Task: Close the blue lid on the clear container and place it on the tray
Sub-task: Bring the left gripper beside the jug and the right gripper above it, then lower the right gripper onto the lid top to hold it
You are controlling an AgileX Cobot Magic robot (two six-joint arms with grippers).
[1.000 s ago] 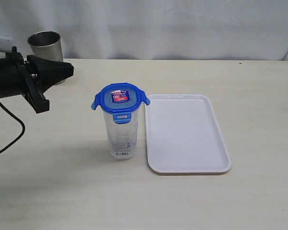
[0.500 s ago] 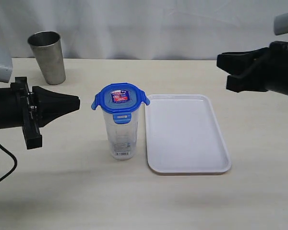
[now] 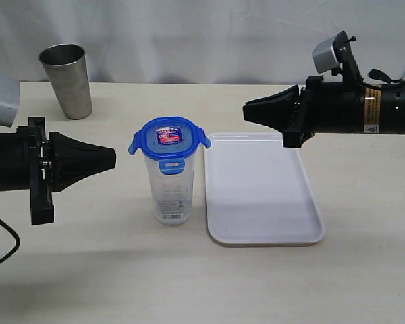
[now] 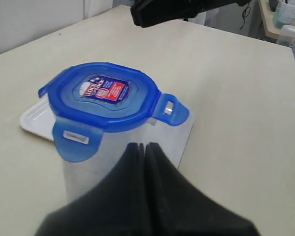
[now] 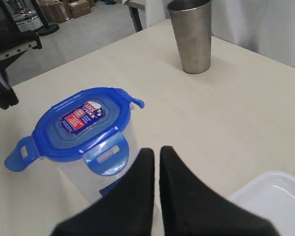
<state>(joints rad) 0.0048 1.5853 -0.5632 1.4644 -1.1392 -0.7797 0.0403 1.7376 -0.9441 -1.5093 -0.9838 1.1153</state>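
Observation:
The clear container (image 3: 172, 189) stands upright on the table just left of the white tray (image 3: 260, 189). The blue lid (image 3: 169, 138) rests on its top with side flaps sticking out and the front flap down. My left gripper (image 3: 113, 158) is shut and empty, pointing at the container from the left, a short gap away. My right gripper (image 3: 246, 110) is shut and empty, hovering above the tray's far left corner, right of the lid. The lid (image 4: 101, 96) and container (image 4: 113, 157) lie beyond the left gripper (image 4: 142, 145). The right gripper (image 5: 156, 150) sits beside the lid (image 5: 81, 123).
A grey metal tumbler (image 3: 66, 79) stands at the back left of the table, also seen as the tumbler (image 5: 190, 34) in the right wrist view. A white curtain hangs behind the table. A black cable trails off the left arm at the table's left edge.
The right arm came in from the right and now reaches over the tray toward the lid. The left gripper dropped lower and edged toward the container. Container and lid stayed put.

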